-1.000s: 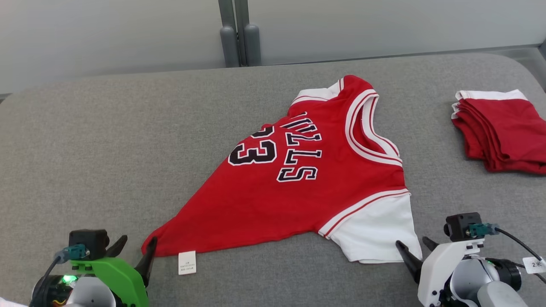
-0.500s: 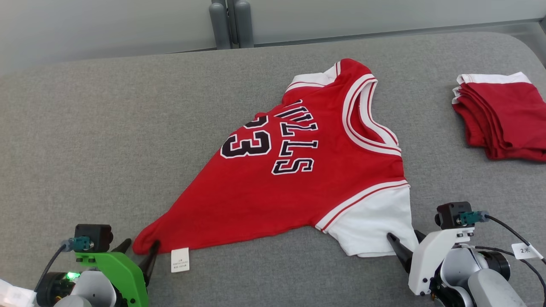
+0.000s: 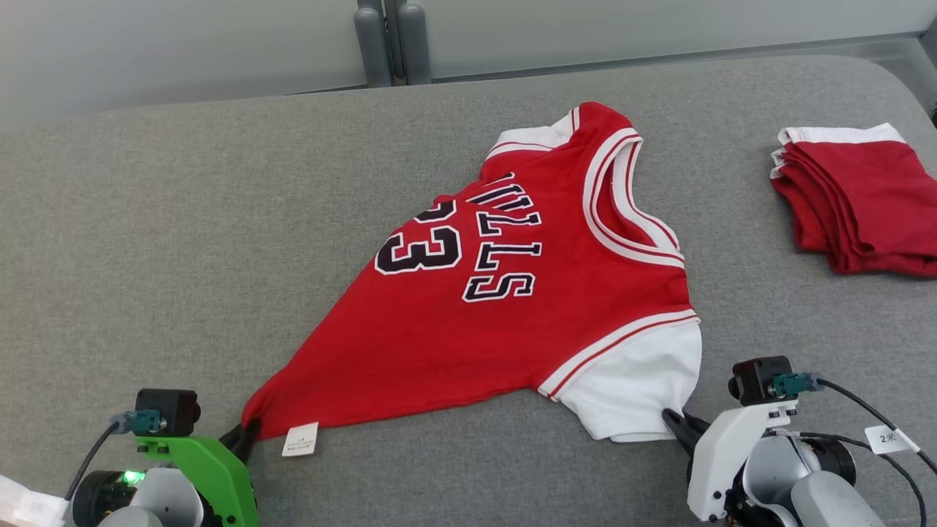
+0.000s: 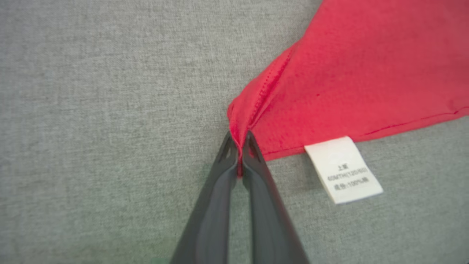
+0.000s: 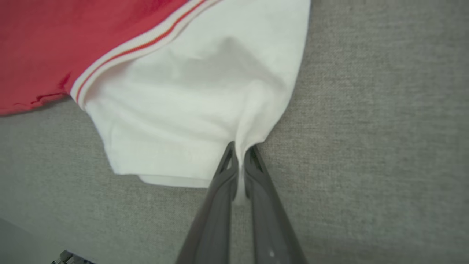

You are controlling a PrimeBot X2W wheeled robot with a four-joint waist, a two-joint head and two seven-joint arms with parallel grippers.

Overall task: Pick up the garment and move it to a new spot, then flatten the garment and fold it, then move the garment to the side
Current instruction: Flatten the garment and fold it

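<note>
The garment point(image 3: 512, 293), a red jersey with black "BULLS" lettering and the number 23, lies spread on the grey table, collar toward the far side. Its small white tag point(image 3: 300, 439) hangs at the near hem. My left gripper point(image 3: 245, 432) is shut on the red hem corner point(image 4: 253, 117) next to the tag point(image 4: 344, 170). My right gripper point(image 3: 677, 424) is shut on the edge of the white sleeve point(image 5: 205, 106), with cloth pinched between the fingers point(image 5: 223, 190). The far sleeve is partly tucked behind the body.
A stack of folded red and white garments point(image 3: 856, 205) lies at the right edge of the grey table point(image 3: 183, 219). Two grey posts point(image 3: 388, 40) stand beyond the far edge. Bare cloth surface stretches across the left half.
Both grippers have gone from open beside the jersey to shut on it, left on the hem corner, right on the white sleeve. The camera has tilted, so the whole picture has shifted.
</note>
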